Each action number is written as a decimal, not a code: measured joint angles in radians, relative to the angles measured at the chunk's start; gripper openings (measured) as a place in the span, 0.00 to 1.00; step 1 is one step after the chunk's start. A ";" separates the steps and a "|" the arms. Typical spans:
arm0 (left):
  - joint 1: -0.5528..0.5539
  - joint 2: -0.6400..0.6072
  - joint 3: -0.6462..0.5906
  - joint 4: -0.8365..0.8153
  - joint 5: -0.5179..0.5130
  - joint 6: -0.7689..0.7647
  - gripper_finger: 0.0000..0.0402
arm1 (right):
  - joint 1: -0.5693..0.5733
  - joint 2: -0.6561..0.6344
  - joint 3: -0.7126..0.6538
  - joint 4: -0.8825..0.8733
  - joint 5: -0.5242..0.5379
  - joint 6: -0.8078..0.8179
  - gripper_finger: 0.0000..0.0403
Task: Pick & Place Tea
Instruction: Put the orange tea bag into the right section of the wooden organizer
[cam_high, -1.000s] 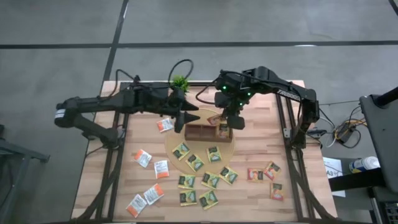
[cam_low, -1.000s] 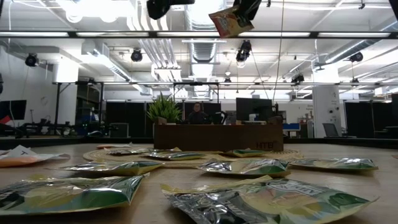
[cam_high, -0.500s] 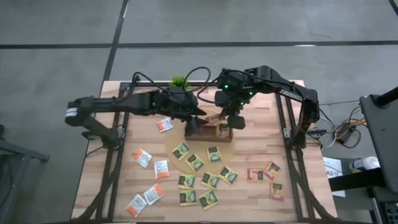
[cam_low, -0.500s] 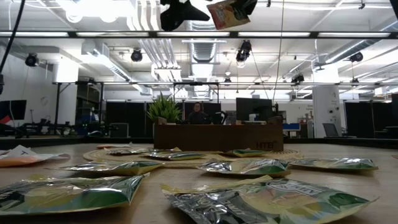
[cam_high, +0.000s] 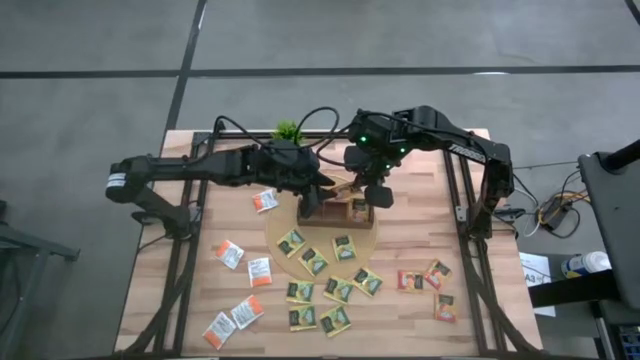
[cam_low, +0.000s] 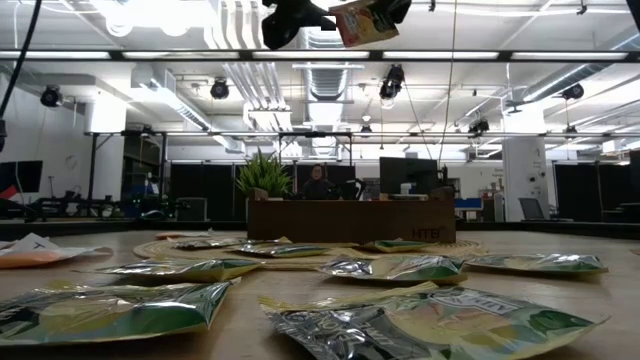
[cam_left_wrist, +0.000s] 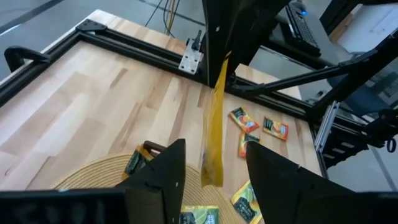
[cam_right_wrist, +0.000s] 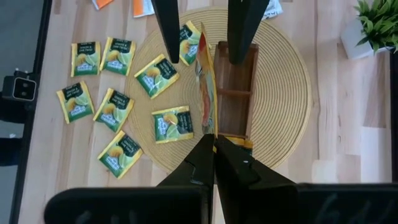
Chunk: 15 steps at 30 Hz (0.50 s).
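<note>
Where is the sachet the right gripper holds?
High view: the sachet hangs mid-table above the tray, pinched by the right gripper, between the left gripper's open fingers.

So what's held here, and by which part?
The right tool pinches a red-pink sachet by one edge, above the tray; the left tool straddles it, open.

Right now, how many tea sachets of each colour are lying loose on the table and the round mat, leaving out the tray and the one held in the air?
White-and-orange sachets: 5
Dark green-and-yellow sachets: 8
Red-pink sachets: 3
Total: 16
Left out: the held sachet, pinched by the right gripper.
</note>
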 joint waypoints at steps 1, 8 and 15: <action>0.000 0.000 0.000 0.001 0.000 0.000 0.39 | 0.000 0.000 0.000 0.000 0.000 0.000 0.02; 0.000 0.005 0.000 0.000 0.000 0.000 0.24 | 0.000 0.000 0.000 0.005 0.000 0.004 0.02; 0.001 0.016 0.000 -0.001 0.000 0.019 0.02 | 0.006 0.000 -0.001 0.006 0.001 0.009 0.02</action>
